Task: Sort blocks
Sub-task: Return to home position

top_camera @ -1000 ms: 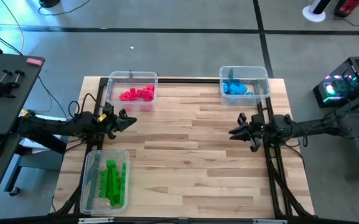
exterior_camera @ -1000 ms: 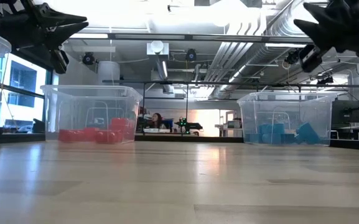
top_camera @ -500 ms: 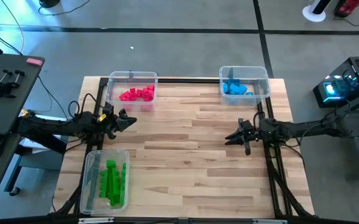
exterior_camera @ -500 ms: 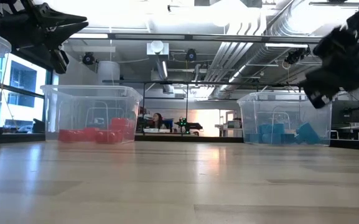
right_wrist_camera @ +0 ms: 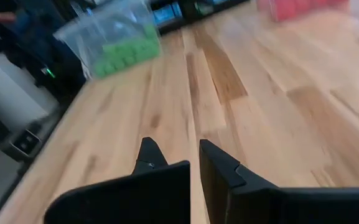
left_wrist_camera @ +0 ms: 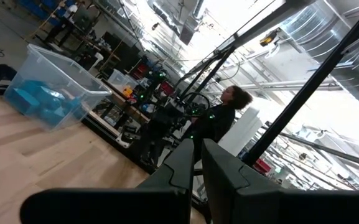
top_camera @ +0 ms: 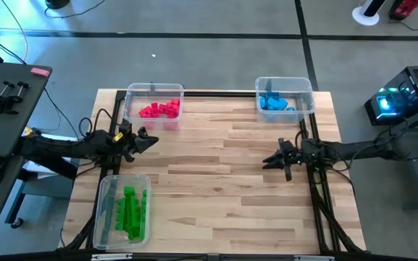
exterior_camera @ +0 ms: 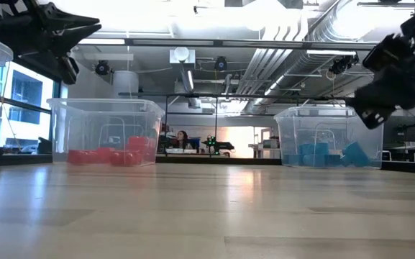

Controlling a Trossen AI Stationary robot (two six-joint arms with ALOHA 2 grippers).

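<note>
Blocks (top_camera: 130,210): three lots sorted by colour, each in its own clear bin on the wooden worktop (top_camera: 223,196); none lies loose on the boards

1. Green blocks (top_camera: 129,206): in the green-lot bin (top_camera: 101,217) at the near left corner of the worktop, packed in rows along the bin's right half; the bin's left half is bare

2. Left gripper (top_camera: 151,140): at the left edge of the worktop, between the green-lot bin and the bin behind it, pointing in toward the middle. It hangs above the boards, touching nothing. Jaws all but closed, a thin slit between them, holding nothing

3. Right gripper (top_camera: 268,160): at the right side of the worktop, nearer than the blue-lot bin and well apart from it, pointing in toward the middle. It is raised off the boards. Jaws drawn together to a narrow gap, holding nothing

4. Red-pink blocks (top_camera: 159,109): in the red-lot bin (top_camera: 154,87) at the far left corner, heaped loosely across its floor

5. Blue blocks (top_camera: 275,103): in the blue-lot bin (top_camera: 285,80) at the far right corner, gathered toward its left side

6. Person (exterior_camera: 180,138): seated in the room beyond the worktop, seen between the two far bins in the low view
</note>
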